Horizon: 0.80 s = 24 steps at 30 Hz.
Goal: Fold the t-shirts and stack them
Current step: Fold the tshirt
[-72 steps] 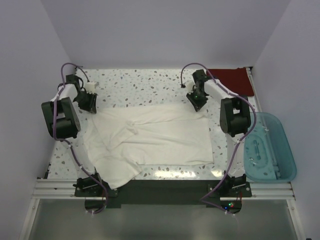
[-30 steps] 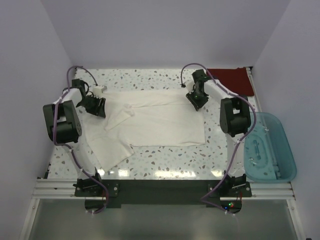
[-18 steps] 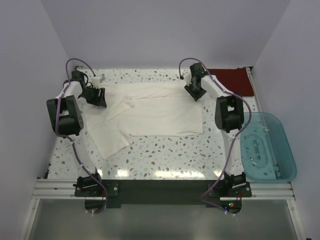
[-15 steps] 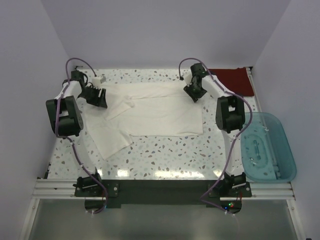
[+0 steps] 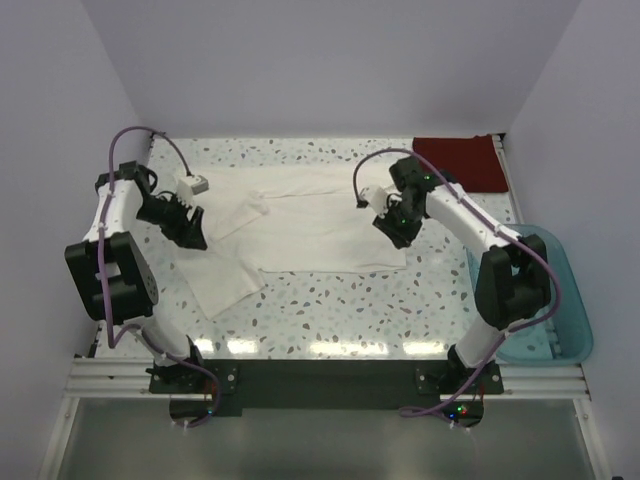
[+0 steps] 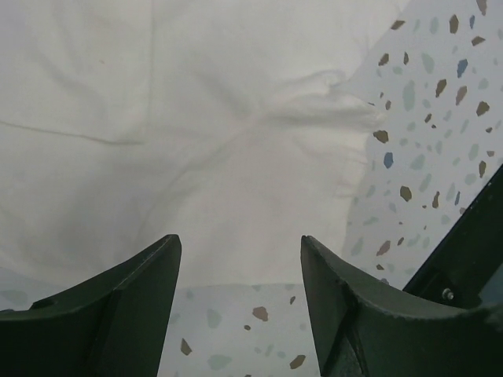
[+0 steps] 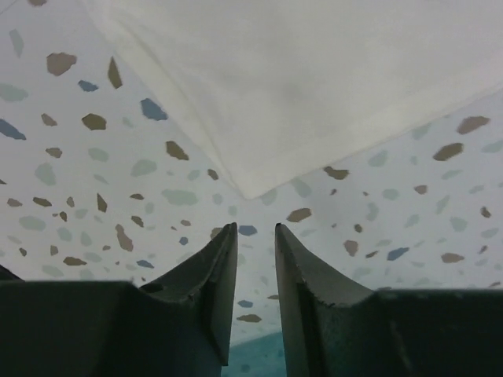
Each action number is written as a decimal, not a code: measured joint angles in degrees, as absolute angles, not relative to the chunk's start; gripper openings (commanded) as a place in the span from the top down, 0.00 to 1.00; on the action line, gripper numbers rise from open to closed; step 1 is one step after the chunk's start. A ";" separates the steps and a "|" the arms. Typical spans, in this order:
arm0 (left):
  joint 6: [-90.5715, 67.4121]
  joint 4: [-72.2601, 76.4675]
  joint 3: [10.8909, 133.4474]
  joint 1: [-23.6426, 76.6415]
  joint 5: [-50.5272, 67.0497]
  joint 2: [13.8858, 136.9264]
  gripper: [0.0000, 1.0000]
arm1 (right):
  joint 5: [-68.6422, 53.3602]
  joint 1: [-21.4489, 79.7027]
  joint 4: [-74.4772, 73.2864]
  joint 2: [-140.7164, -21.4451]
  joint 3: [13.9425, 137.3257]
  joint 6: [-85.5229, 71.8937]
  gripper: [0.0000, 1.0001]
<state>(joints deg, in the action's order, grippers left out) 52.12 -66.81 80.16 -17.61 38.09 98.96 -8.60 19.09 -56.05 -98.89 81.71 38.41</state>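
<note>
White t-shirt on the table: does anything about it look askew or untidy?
Yes. The white t-shirt does not lie square: its left side slants toward the table's near edge as a crooked flap, and cloth is bunched near its far-left corner.

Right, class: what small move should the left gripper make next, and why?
Probably lower and pinch the loose flap of the shirt, to fold it inward. The left gripper hovers open over that side, and the flap juts out past the otherwise rectangular body.
</note>
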 measured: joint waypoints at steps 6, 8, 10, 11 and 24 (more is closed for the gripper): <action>53.84 -69.36 74.02 -17.89 39.00 98.78 0.33 | -7.03 24.10 -52.66 -97.08 68.01 40.40 0.65; 53.84 -69.43 73.73 -17.89 39.11 98.72 0.33 | -6.00 24.03 -51.09 -97.30 66.43 40.71 0.65; 53.82 -69.38 73.71 -17.89 39.20 98.56 0.33 | -5.10 23.92 -49.50 -97.45 66.17 41.01 0.64; 53.80 -69.32 73.65 -17.89 39.20 98.43 0.33 | -4.67 23.88 -48.42 -97.56 66.15 41.23 0.63; 53.80 -67.37 69.80 -17.89 38.46 96.18 0.32 | -2.72 23.90 -40.86 -101.78 63.11 44.27 0.60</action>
